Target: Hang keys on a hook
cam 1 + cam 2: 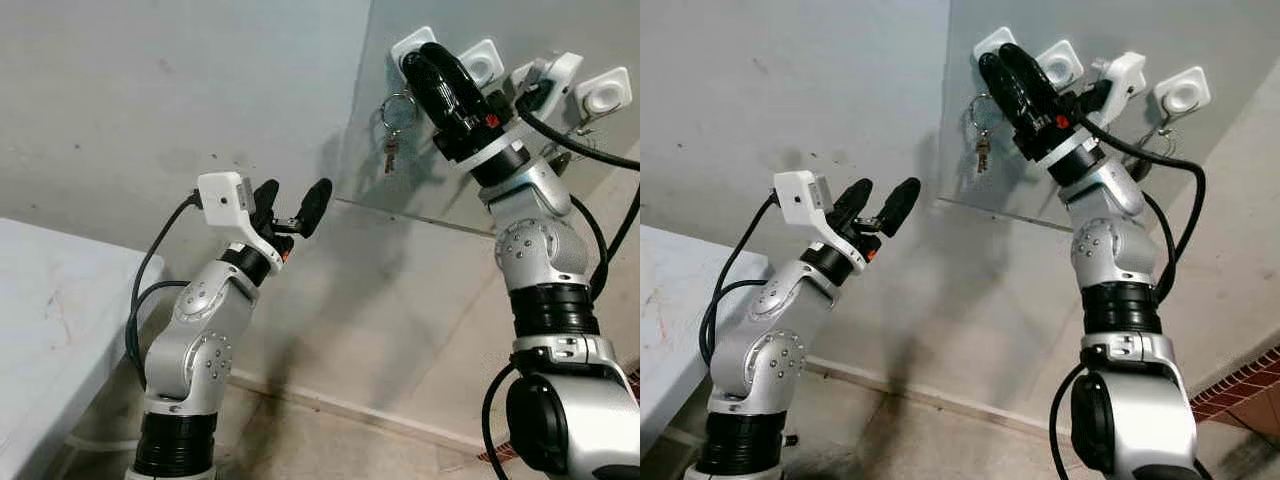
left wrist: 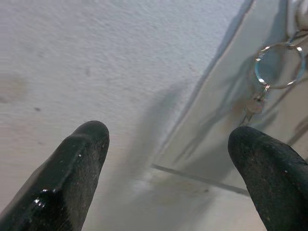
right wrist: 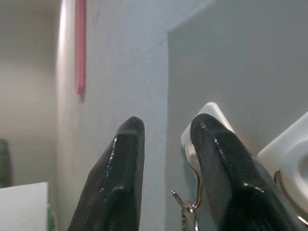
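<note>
A silver key ring [image 1: 397, 108] with a small key [image 1: 390, 152] hangs from the leftmost white hook [image 1: 410, 45] on a grey wall panel [image 1: 420, 185]. My right gripper [image 1: 422, 58] is raised to that hook, its fingers slightly open, and the ring [image 3: 190, 204] dangles just beside one finger [image 3: 221, 163]. My left gripper [image 1: 295, 200] is open and holds nothing. It is lower and to the left, pointing at the wall below the panel. In the left wrist view the ring [image 2: 279, 65] shows beyond its fingers.
More white hooks [image 1: 482, 62] [image 1: 605, 92] line the panel's top, and something metallic [image 1: 1160, 130] hangs under the right one. A white table [image 1: 50, 330] stands at the left. Brick-patterned floor [image 1: 1250, 390] shows at the lower right.
</note>
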`<state>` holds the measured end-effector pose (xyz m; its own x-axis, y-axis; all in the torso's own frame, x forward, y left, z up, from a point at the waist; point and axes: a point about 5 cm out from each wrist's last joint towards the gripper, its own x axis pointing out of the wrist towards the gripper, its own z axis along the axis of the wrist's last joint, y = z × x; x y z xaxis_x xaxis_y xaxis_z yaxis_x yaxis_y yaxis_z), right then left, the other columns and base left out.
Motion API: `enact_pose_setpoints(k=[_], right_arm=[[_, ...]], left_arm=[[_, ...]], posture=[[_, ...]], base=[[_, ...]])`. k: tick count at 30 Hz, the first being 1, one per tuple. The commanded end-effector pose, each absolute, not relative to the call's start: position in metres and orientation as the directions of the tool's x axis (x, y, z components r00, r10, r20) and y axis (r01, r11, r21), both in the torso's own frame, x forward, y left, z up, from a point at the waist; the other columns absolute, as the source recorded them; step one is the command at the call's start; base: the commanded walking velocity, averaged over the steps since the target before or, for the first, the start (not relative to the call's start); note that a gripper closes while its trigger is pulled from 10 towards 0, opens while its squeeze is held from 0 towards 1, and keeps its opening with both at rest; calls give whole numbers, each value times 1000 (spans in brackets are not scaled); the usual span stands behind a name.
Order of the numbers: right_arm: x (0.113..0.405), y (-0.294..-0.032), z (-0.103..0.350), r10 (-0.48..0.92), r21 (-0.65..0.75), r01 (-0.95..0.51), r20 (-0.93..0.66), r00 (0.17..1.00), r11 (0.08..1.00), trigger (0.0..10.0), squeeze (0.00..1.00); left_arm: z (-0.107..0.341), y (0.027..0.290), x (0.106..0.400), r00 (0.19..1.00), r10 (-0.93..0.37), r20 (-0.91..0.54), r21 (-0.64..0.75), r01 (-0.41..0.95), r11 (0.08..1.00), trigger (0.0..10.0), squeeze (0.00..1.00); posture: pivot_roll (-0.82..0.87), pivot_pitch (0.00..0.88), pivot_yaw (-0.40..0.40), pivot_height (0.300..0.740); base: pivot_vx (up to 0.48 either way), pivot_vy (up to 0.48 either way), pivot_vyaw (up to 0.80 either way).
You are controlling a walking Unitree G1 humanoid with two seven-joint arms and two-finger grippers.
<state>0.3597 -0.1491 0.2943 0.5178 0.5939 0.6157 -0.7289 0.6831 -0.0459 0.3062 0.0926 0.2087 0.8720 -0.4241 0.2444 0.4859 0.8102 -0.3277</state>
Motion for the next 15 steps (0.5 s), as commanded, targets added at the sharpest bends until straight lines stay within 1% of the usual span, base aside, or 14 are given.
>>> enact_pose_setpoints(k=[1, 5, 7, 11, 12, 15], right_arm=[[356, -159, 254, 579, 36, -703, 538, 613, 710, 10000, 0], [349, -155, 240, 599, 37, -715, 518, 611, 698, 10000, 0], [341, -153, 227, 598, 77, -729, 518, 612, 680, 10000, 0], [335, -153, 232, 584, 106, -751, 561, 587, 652, 10000, 0], [332, -152, 235, 584, 121, -770, 582, 566, 626, 10000, 0], [328, -149, 236, 610, 113, -797, 583, 537, 594, 10000, 0]], left_arm=[[200, 93, 306, 883, -415, 219, -308, 466, 830, 10000, 0], [194, 94, 305, 885, -417, 207, -303, 463, 833, 10000, 0], [192, 94, 306, 887, -418, 198, -308, 461, 832, 10000, 0], [192, 91, 306, 884, -421, 202, -306, 465, 831, 10000, 0], [192, 90, 305, 883, -424, 203, -305, 468, 829, 10000, 0], [192, 89, 305, 881, -428, 203, -304, 472, 828, 10000, 0]], posture=[[-24, 71, -42, 740], [-25, 69, -43, 740], [-31, 65, -40, 740], [-35, 61, -35, 740], [-36, 59, -35, 740], [-36, 58, -35, 740]], base=[[0, 0, 0], [0, 0, 0], [0, 0, 0], [0, 0, 0], [0, 0, 0], [0, 0, 0]])
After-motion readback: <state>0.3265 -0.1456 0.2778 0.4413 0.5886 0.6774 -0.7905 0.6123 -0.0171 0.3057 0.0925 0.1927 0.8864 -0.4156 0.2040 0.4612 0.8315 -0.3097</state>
